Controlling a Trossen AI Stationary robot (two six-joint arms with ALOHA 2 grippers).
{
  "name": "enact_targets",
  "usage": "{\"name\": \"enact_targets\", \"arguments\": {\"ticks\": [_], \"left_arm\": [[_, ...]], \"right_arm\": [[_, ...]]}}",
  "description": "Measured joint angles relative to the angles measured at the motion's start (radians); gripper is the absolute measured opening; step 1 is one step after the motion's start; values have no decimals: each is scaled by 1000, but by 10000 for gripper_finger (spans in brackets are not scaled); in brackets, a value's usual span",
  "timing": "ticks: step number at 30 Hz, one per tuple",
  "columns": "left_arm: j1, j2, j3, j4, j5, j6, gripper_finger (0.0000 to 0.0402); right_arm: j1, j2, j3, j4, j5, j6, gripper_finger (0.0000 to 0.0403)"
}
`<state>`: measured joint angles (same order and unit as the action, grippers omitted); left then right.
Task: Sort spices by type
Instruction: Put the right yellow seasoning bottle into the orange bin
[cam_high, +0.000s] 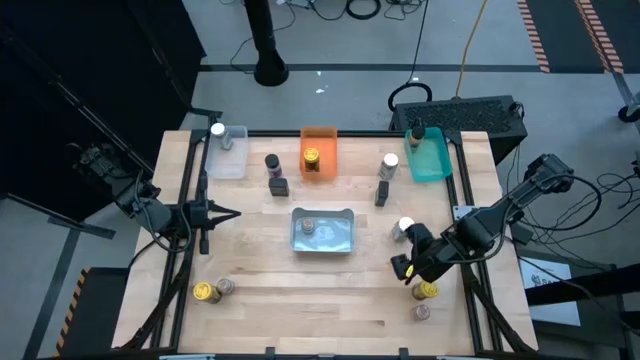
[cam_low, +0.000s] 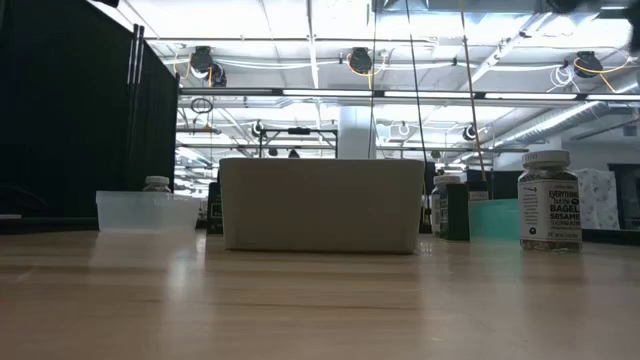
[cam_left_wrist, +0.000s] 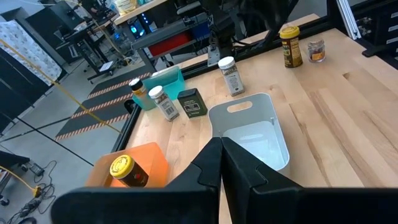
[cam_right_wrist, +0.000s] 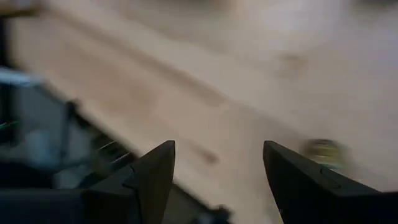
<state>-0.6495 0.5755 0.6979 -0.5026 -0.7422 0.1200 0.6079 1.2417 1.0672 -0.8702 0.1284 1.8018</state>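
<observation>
Currently the right gripper (cam_high: 409, 268) is seen near the desk's (cam_high: 260, 300) front right corner, fingers spread wide with nothing between them. A gold-lidded jar (cam_high: 427, 291) and a small jar (cam_high: 423, 312) are found just beside it; a white-lidded jar (cam_high: 404, 228) stands just behind it. The left gripper (cam_high: 232, 212) is parked at the left edge, fingers pressed together, empty. Other spices are placed in the clear bin (cam_high: 238, 165), orange bin (cam_high: 319, 135), teal bin (cam_high: 432, 165) and grey bin (cam_high: 340, 243); two are left by the front left corner (cam_high: 212, 290).
</observation>
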Motion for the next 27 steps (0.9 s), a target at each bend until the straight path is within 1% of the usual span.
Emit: {"name": "enact_targets", "arguments": {"ticks": [3, 7, 13, 18, 20, 23, 27], "left_arm": [[0, 0, 0, 0, 0, 0, 15], [0, 0, 0, 3, 0, 18, 15], [0, 0, 0, 31, 0, 57, 15], [0, 0, 0, 55, -1, 80, 15], [0, 0, 0, 56, -1, 95, 15], [0, 0, 0, 58, -1, 119, 15], [0, 0, 0, 65, -1, 124, 15]], "right_arm": [[0, 12, 2, 148, 1, -35, 226], [0, 34, 2, 199, 1, -22, 226], [-23, 50, 1, 118, 4, -10, 226], [-87, 50, 2, 57, -3, 15, 226], [-119, 50, 27, 3, -2, 6, 226], [-175, 49, 85, -81, 23, -52, 226], [-231, 49, 170, -239, 57, -114, 226]]}}
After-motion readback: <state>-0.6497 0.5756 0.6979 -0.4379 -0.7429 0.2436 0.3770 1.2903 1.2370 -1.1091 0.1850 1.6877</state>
